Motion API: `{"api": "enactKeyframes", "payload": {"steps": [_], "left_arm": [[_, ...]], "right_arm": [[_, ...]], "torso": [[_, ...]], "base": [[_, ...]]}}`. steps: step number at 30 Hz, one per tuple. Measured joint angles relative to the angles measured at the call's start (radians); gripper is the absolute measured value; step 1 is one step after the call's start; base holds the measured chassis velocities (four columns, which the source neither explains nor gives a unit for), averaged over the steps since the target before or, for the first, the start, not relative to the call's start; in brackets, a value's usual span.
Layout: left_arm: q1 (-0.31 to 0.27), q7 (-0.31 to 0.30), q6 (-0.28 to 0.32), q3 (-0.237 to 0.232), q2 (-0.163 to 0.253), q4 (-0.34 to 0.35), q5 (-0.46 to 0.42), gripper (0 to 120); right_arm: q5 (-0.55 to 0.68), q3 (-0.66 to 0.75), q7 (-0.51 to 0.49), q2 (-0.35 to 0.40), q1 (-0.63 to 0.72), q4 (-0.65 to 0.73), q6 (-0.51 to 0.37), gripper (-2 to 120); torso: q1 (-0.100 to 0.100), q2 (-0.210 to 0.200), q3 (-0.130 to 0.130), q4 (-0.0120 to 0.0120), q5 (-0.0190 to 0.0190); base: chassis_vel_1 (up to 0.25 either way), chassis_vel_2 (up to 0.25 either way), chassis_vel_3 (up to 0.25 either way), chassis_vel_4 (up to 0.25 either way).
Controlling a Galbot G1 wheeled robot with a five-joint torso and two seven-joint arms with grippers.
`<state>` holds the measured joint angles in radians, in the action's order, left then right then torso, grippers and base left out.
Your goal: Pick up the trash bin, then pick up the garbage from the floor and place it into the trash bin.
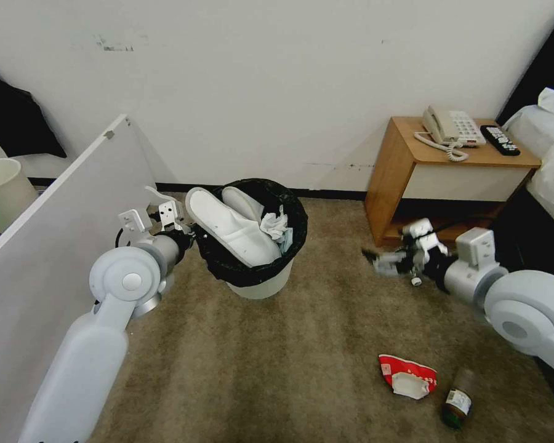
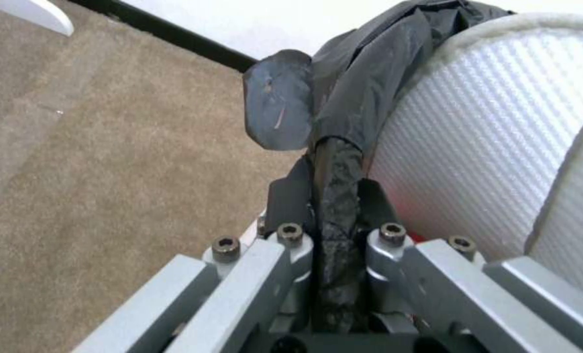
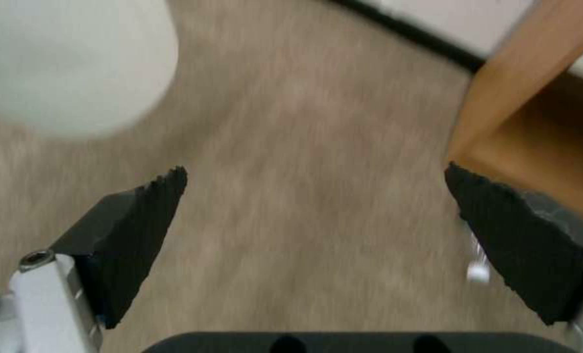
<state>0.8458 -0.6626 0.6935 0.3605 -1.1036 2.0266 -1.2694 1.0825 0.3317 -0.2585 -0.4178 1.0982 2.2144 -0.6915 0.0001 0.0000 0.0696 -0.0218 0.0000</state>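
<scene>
**A:** While the left gripper [image 1: 194,237] is hanging on to the bin [image 1: 252,240] at centre-left of the head view, is the right arm meant to go for the stuff at the bottom right?

**B:** That's my read. What's left on the carpet is a red-white wrapper [image 1: 406,375] and a bottle [image 1: 457,400] just beside it, both low in the frame, plus a white-capped bottle by the nightstand. The right gripper [image 1: 375,259] sits mid-right, in front of the nightstand [image 1: 406,160], well apart from the low pair.

**A:** Any tips for doing it cleanly?

**B:** I'd take the wrapper first, since it's the nearer of that pair to the bin. It's flat and crumpled, so I'd come down from above and pinch a raised edge rather than scrape the carpet. The bottle beside the wrapper is lying down and will probably roll, so close across its body, not along it. Keep the bin steady and low too: the slippers [image 1: 231,224] stick out over the rim and the bin looks tilted.

**A:** What about the jaws?

**B:** Left ones are clamped tight on the bin's rim, pinching the black bag [image 2: 363,83] folded over it, with one slipper's white sole just beside the grip. In the right wrist view the pads [image 3: 134,230] are spread wide, nothing between them but carpet [image 3: 304,206], touching nothing.
</scene>
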Motion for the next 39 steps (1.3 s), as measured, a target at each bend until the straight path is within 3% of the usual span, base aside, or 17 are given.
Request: {"api": "enactKeyframes", "payload": {"steps": [5, 20, 29, 35, 39], "left_arm": [[-0.004, 0.001, 0.000, 0.000, 0.000, -0.003, -0.001, 4], [-0.008, 0.001, 0.000, -0.002, -0.004, -0.003, -0.002, 4], [-0.012, 0.002, 0.000, -0.004, -0.008, -0.011, 0.001, 4], [-0.011, 0.004, 0.000, 0.000, -0.007, -0.012, 0.002, 4], [-0.010, 0.007, 0.000, 0.003, -0.006, -0.013, 0.002, 4]], "right_arm": [[-0.017, -0.033, 0.029, 0.013, 0.028, -0.007, -0.055, 100], [-0.111, -0.158, 0.066, 0.041, 0.093, -0.056, -0.050, 100], [-0.178, -0.221, 0.085, 0.078, 0.150, -0.126, -0.003, 100], [-0.215, -0.201, 0.098, 0.106, 0.212, -0.155, 0.024, 100], [-0.252, -0.102, 0.119, 0.141, 0.316, -0.171, 0.049, 100]], "torso": [[0.000, 0.000, 0.000, 0.0001, -0.0001], [0.000, 0.000, 0.000, 0.0000, 0.0000], [0.000, 0.000, 0.000, 0.0000, 0.0001], [0.000, 0.000, 0.000, 0.0000, 0.0003], [0.000, 0.000, 0.000, -0.0001, 0.0001]], "base": [[0.000, 0.000, 0.000, 0.000], [0.000, 0.000, 0.000, 0.000], [0.000, 0.000, 0.000, 0.000], [0.000, 0.000, 0.000, 0.000], [0.000, 0.000, 0.000, 0.000]]}}
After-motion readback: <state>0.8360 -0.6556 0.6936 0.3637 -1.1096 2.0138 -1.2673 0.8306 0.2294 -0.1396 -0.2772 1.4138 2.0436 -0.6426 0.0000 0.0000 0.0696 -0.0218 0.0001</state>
